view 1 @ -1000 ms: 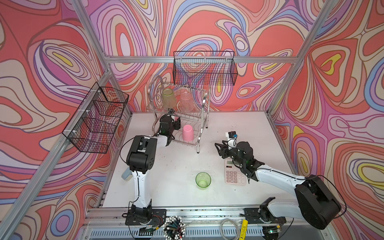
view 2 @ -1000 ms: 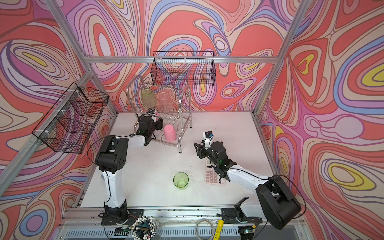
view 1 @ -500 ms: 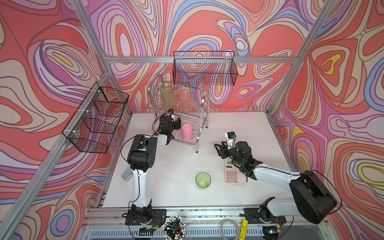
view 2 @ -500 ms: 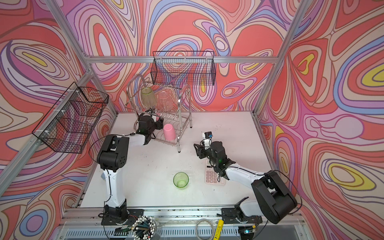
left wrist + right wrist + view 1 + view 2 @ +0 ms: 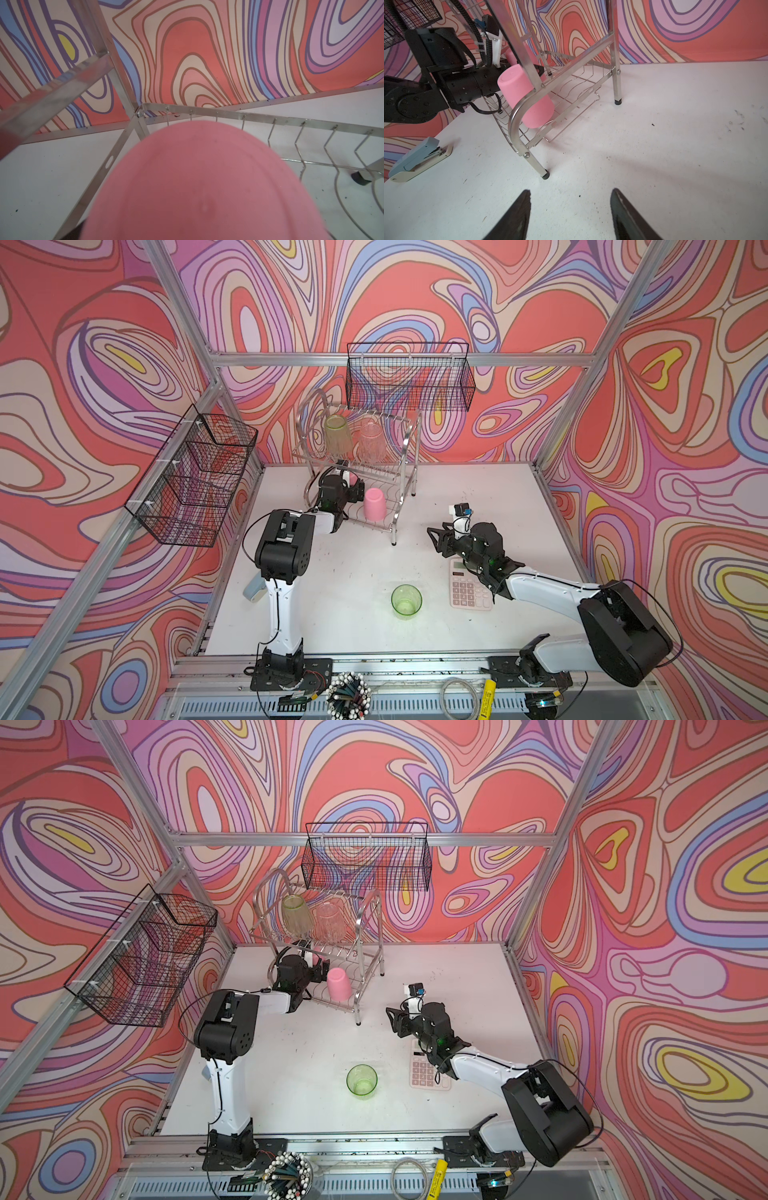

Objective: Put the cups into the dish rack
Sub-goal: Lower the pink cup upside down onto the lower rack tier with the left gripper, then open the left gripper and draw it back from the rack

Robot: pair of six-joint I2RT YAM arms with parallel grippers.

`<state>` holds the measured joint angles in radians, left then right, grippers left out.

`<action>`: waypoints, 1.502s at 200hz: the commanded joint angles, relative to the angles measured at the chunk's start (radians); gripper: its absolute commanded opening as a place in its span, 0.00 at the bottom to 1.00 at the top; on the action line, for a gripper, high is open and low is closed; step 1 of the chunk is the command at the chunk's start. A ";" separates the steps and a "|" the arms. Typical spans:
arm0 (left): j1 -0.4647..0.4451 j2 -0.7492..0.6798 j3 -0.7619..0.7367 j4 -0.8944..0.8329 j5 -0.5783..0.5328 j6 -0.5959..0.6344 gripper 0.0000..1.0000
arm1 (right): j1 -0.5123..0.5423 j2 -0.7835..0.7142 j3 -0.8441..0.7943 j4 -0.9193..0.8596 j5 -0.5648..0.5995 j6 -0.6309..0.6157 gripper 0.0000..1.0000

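Reaching into the dish rack [image 5: 393,522] at upper centre, the left gripper [image 5: 355,488] crowds a pink cup [image 5: 207,182], its grip unreadable; the right gripper [image 5: 570,192] hangs parted and empty, with four apparently racked and one green cup [image 5: 406,600] standing on the table [image 5: 340,572], lower centre.

Walls [image 5: 415,290] swirl red, pink, purple, blue and yellow. The shiny silver dish rack [image 5: 513,126] holds an opaque pink cup [image 5: 375,504], a yellowish-green cup [image 5: 338,439] and a pinkish ribbed cup [image 5: 371,443]. A bright green cup [image 5: 406,600] stands on the white table [image 5: 332,614], with a pale-blue stapler [image 5: 415,160] and black mesh baskets [image 5: 409,381].
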<state>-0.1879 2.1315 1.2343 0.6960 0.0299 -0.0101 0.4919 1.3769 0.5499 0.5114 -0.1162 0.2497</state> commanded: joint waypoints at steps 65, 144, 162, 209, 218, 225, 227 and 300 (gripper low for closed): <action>0.012 -0.059 -0.071 0.091 -0.008 0.020 1.00 | -0.004 0.010 0.014 0.029 -0.030 0.014 0.67; 0.011 -0.130 -0.160 0.115 -0.028 0.010 1.00 | -0.004 0.005 0.020 0.032 -0.054 0.011 0.68; 0.011 -0.147 -0.201 0.176 -0.038 -0.001 1.00 | -0.004 -0.008 0.012 0.030 -0.052 0.008 0.69; 0.010 -0.180 -0.195 0.129 -0.025 0.010 1.00 | -0.004 -0.030 -0.001 0.027 -0.054 0.006 0.69; 0.011 -0.189 -0.207 0.142 -0.026 0.010 1.00 | -0.004 -0.031 -0.002 0.029 -0.054 0.007 0.69; 0.010 -0.195 -0.211 0.142 -0.027 0.009 1.00 | -0.003 -0.032 -0.005 0.029 -0.054 0.008 0.69; 0.010 -0.197 -0.211 0.141 -0.027 0.010 1.00 | -0.004 -0.033 -0.005 0.030 -0.055 0.008 0.69; 0.010 -0.254 -0.240 0.100 -0.018 0.007 1.00 | -0.004 -0.047 -0.013 0.037 -0.059 0.008 0.69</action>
<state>-0.1822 1.9446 1.0069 0.7818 0.0032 -0.0040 0.4919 1.3552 0.5503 0.5320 -0.1650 0.2565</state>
